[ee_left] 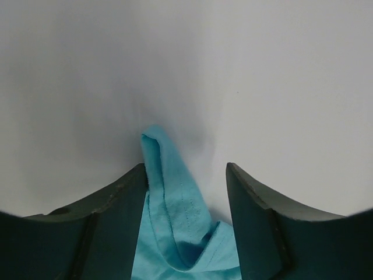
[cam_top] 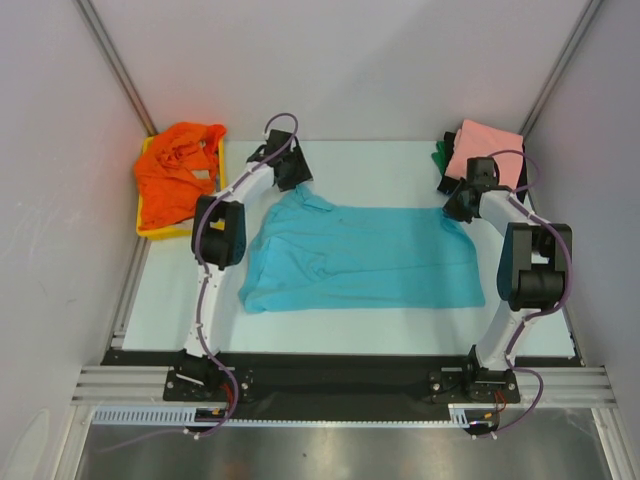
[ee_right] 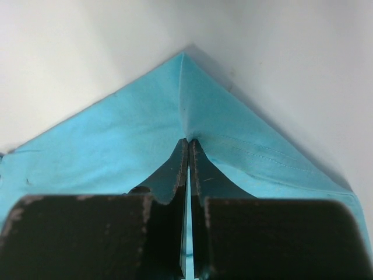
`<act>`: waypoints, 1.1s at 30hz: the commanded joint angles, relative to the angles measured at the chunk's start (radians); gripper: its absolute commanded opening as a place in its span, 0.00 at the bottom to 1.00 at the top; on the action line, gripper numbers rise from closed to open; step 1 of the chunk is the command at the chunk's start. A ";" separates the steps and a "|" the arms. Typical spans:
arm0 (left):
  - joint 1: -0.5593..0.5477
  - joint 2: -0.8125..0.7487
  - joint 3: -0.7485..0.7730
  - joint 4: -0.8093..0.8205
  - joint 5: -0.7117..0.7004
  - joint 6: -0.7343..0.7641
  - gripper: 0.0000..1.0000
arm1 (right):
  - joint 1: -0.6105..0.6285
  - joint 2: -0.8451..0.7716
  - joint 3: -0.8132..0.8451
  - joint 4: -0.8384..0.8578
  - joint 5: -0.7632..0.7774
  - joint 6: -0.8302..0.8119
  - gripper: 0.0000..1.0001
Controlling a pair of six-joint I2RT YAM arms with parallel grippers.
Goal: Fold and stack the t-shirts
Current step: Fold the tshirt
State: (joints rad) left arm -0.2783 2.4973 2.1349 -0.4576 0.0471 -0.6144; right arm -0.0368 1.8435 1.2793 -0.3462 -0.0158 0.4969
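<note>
The turquoise t-shirt (cam_top: 360, 258) lies spread flat in the middle of the table. My left gripper (cam_top: 292, 176) is at its far left corner, jaws open, with a fold of turquoise cloth (ee_left: 175, 198) lying between the fingers (ee_left: 256, 216). My right gripper (cam_top: 462, 203) is at the far right corner, jaws shut on the pinched turquoise cloth (ee_right: 145, 134). An orange t-shirt (cam_top: 178, 172) is bunched at the far left. A salmon pink t-shirt (cam_top: 485, 148) lies folded at the far right, over a green one (cam_top: 440, 155).
A shallow yellow tray (cam_top: 165, 231) at the far left holds the orange shirt. The white table surface (cam_top: 350, 325) is walled by pale panels on three sides. A metal rail (cam_top: 340, 380) with both arm bases runs along the near edge.
</note>
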 commanded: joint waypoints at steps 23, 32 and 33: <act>-0.032 -0.356 -0.195 -0.207 -0.196 0.015 0.00 | -0.067 -0.125 0.003 -0.053 -0.012 -0.015 0.00; -0.071 -0.676 -0.555 -0.210 -0.217 -0.004 0.00 | -0.167 -0.185 -0.075 0.006 -0.018 -0.063 0.00; -0.076 -0.701 -0.587 -0.198 -0.216 -0.007 0.00 | -0.172 -0.187 -0.083 0.015 -0.024 -0.070 0.00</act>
State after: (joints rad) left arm -0.3351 1.8919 1.6360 -0.6567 -0.1551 -0.6197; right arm -0.1925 1.6844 1.2224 -0.3687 -0.0353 0.4698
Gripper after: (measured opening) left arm 0.009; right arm 0.010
